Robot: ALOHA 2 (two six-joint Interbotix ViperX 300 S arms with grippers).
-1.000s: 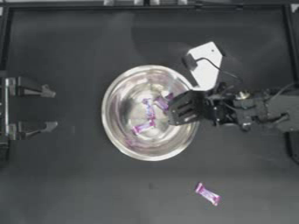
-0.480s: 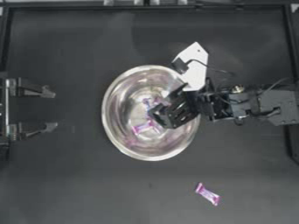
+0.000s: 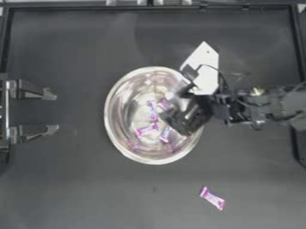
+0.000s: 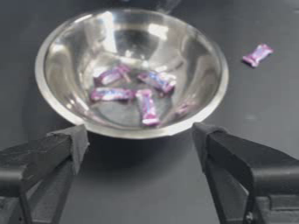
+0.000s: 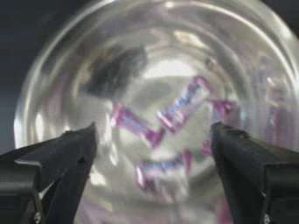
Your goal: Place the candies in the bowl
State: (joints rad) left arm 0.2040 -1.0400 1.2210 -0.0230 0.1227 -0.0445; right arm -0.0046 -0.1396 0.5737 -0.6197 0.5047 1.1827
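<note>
While your right gripper (image 3: 174, 117) hangs over the bowl with its jaws spread wide and nothing between them, one candy is left outside, and that is what your next move turns on.

The dark table (image 3: 71, 188) fills the top view, matte and flat. At its centre sits the bowl (image 3: 119, 134), large, round, polished silver metal, its inside mirror-bright and throwing back smeared reflections. The right arm reaches in from the right edge of the frame, its gripper over the right half of the bowl. The left gripper (image 3: 42, 112) is parked at the middle left edge, jaws wide apart and empty, looking across at the bowl.

Inside the bowl lie four candies (image 4: 131, 94), small oblongs in glossy purple-pink wrappers with crimped ends, clustered on the bottom near each other, some touching. The left wrist view shows them most plainly; the right wrist view shows them between your open jaws, blurred.

The last candy (image 3: 213, 198) lies on bare table in the lower right of the top view, well apart from the bowl. From your right gripper it lies toward the bottom of the frame and a little to the right. Its long axis runs diagonally, from upper left to lower right. The right arm is clearly the nearer one. I judge you would want the jaws set across the short width of the wrapper.
</note>
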